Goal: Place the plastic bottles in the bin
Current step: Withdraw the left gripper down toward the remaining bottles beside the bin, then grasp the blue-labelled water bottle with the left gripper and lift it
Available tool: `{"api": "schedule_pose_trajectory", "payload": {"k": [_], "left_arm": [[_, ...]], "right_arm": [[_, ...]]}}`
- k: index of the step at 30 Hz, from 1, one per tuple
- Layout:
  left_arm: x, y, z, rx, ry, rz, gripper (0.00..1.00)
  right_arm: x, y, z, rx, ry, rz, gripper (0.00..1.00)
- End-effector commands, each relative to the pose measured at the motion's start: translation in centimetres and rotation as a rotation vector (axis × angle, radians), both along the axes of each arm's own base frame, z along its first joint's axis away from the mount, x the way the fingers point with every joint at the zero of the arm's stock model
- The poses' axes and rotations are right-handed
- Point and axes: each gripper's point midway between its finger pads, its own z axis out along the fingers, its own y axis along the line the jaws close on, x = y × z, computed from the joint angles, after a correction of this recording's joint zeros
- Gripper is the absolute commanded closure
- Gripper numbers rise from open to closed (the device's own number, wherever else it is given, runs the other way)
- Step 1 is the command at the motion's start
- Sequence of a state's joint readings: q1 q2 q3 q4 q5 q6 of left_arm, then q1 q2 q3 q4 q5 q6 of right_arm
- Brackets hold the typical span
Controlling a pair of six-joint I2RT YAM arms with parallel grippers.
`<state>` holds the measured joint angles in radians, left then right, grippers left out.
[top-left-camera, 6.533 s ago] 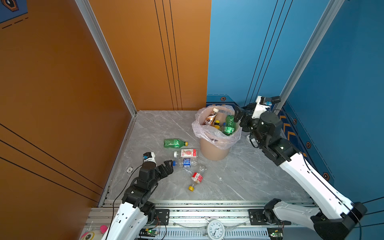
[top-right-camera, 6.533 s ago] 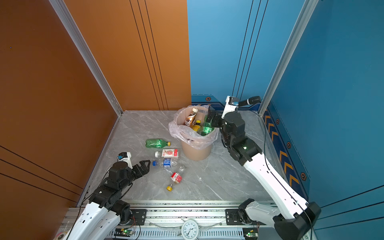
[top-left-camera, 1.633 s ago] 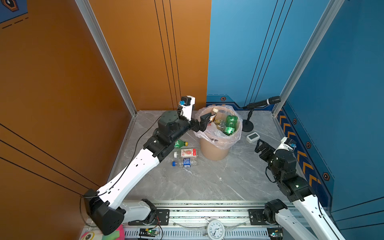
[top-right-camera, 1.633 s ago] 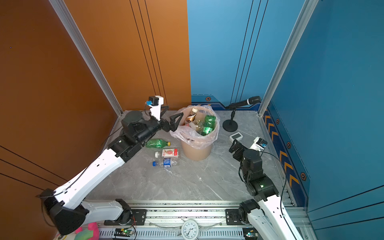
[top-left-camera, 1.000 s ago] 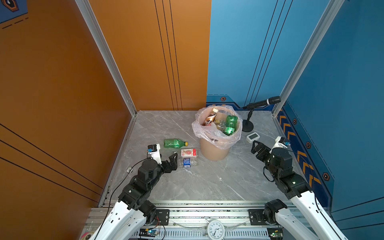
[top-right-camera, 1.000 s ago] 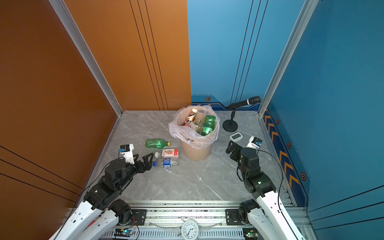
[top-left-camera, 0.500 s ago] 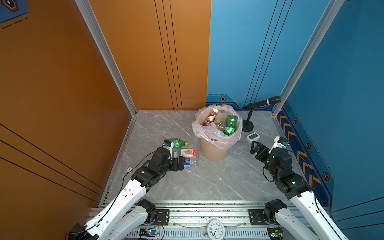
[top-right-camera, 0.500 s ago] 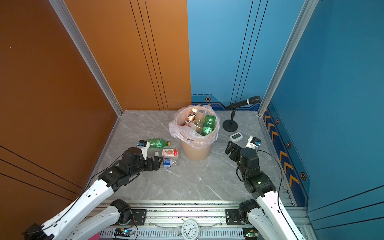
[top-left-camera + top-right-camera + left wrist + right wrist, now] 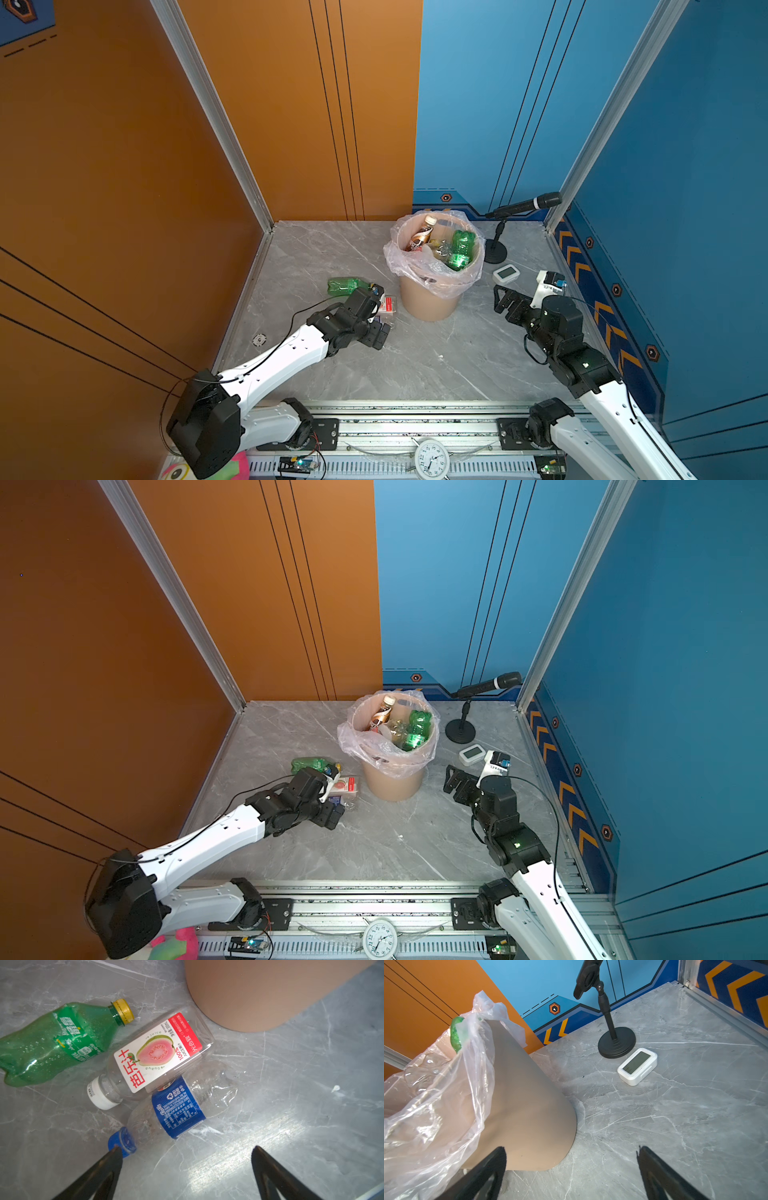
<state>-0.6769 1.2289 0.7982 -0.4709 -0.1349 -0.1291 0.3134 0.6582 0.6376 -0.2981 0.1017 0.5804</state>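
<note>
Hovering Left Gripper Over Three Loose Bottles

The left gripper hangs low over the grey marble-patterned tabletop, its black fingers spread wide with nothing between them. In the left wrist view one fingertip overlaps the blue cap of a crushed clear plastic bottle with a blue label; I cannot tell whether they touch. That bottle lies on its side against a clear square bottle with a guava label and white cap. Just beyond that one lies a crushed green plastic bottle with a yellow cap. All three rest on the tabletop just beside the round beige-pink plastic bin, to its left in both top views.

The bin is lined with a thin translucent bag and holds several more bottles. Among them are a brown bottle and a green bottle that pokes above the rim.

The right gripper is released too, jaws wide apart and empty, low on the other side of the bin. Near it stand a black microphone on a round-based stand and a small white display unit.
</note>
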Motion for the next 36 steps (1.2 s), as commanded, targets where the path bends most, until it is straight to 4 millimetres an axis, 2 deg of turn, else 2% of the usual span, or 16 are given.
{"api": "schedule_pose_trajectory", "payload": {"k": [1,6,13,16,22,29,36], "left_arm": [[1.2,0.0,0.7,0.08,-0.058,-0.047,0.02],[2.3,0.1,-0.1,0.131,-0.055,-0.051,0.02],[4.0,-1.2,-0.8,0.147,-0.045,-0.111,0.02],[4.0,-1.4,-1.7,0.156,0.0,-0.133,0.02],[4.2,-0.7,-3.9,0.188,0.076,-0.109,0.01],[4.3,-0.5,-4.9,0.187,0.126,-0.08,0.0],[3.3,-0.6,-5.7,0.16,0.187,-0.059,0.03]], "right_arm": [[0.0,0.5,0.4,-0.014,-0.027,0.045,0.0],[0.0,0.3,0.0,-0.009,-0.021,0.039,0.0],[0.0,0.5,-0.2,0.004,-0.018,0.043,0.0],[0.0,0.4,-0.1,0.001,-0.019,0.039,0.0],[0.2,0.3,-0.2,0.002,-0.013,0.033,0.0],[0.6,0.4,-0.2,0.005,-0.011,0.033,0.0],[0.7,0.3,-0.3,0.004,-0.005,0.024,0.0]]}}
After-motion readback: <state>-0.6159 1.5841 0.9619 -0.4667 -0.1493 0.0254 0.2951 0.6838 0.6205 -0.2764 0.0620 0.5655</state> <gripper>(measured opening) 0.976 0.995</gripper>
